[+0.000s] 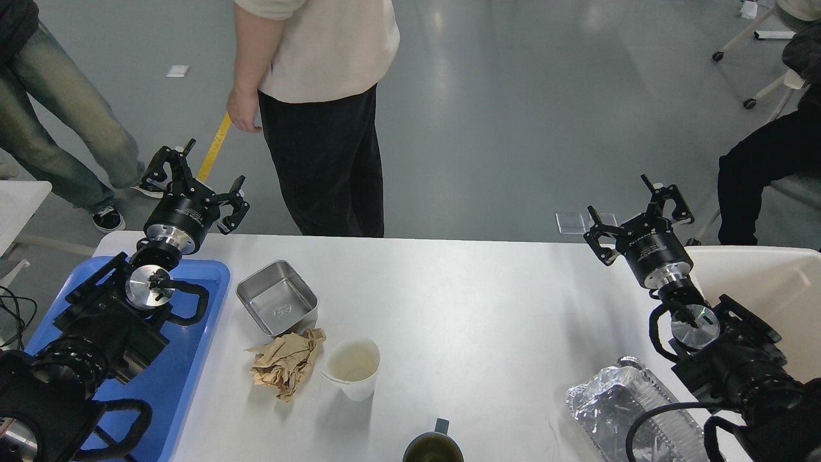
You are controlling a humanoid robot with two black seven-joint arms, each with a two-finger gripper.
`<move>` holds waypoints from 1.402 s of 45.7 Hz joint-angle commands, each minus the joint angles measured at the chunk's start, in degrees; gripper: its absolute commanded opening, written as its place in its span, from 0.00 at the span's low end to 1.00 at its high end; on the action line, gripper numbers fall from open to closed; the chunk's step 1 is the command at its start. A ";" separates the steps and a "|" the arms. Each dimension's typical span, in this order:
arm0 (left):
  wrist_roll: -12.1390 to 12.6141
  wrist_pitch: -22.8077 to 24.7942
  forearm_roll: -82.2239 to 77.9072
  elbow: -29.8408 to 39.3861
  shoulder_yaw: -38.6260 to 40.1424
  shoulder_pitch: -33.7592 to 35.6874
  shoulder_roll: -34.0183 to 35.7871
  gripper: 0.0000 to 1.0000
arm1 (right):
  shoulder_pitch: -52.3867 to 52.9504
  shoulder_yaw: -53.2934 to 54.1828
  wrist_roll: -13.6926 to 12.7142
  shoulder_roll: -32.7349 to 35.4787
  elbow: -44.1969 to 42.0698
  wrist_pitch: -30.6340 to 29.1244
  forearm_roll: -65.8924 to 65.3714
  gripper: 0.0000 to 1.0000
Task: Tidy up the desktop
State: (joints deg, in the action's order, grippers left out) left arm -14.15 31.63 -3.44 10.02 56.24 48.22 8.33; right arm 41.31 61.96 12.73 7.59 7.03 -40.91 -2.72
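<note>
The white desktop [474, 301] fills the lower view. On its left half lie a square metal pan [277, 298], a crumpled brown paper ball [286, 363] and a white paper cup [352, 368], upright and empty. A dark green mug [433, 448] stands at the front edge. A crinkled foil tray [632, 410] lies at the front right. My left gripper [196, 181] hangs open above the far left corner, over the blue tray. Beyond the far right edge my right gripper [640, 213] is open too. Neither holds anything.
A blue plastic tray [186, 372] lies at the left under my left arm. A beige bin [763, 289] sits at the right behind my right arm. A person in dark trousers [327, 160] stands at the far table edge; others stand left and sit right.
</note>
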 commanded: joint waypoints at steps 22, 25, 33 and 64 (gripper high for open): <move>-1.48 -5.43 -4.19 10.00 -15.08 0.47 3.51 0.97 | -0.18 -0.18 -0.08 -0.39 0.09 -0.13 -0.09 1.00; -3.60 -9.39 -5.43 18.34 -21.32 -1.81 10.89 0.97 | -0.26 -0.18 -0.08 -0.39 0.09 -0.22 -0.09 1.00; -3.42 -21.86 -5.87 54.80 -34.78 -7.35 33.65 0.97 | -0.27 -0.18 -0.08 -0.65 0.09 -0.22 -0.71 1.00; 6.07 -10.54 -7.98 90.97 -41.21 -6.57 83.86 0.97 | -0.71 -0.18 0.01 -2.93 0.09 -0.22 -2.38 1.00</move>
State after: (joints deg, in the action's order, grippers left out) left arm -8.38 18.29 -11.10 101.01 14.58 41.09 89.27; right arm 40.36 61.78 12.75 4.94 7.13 -41.14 -5.08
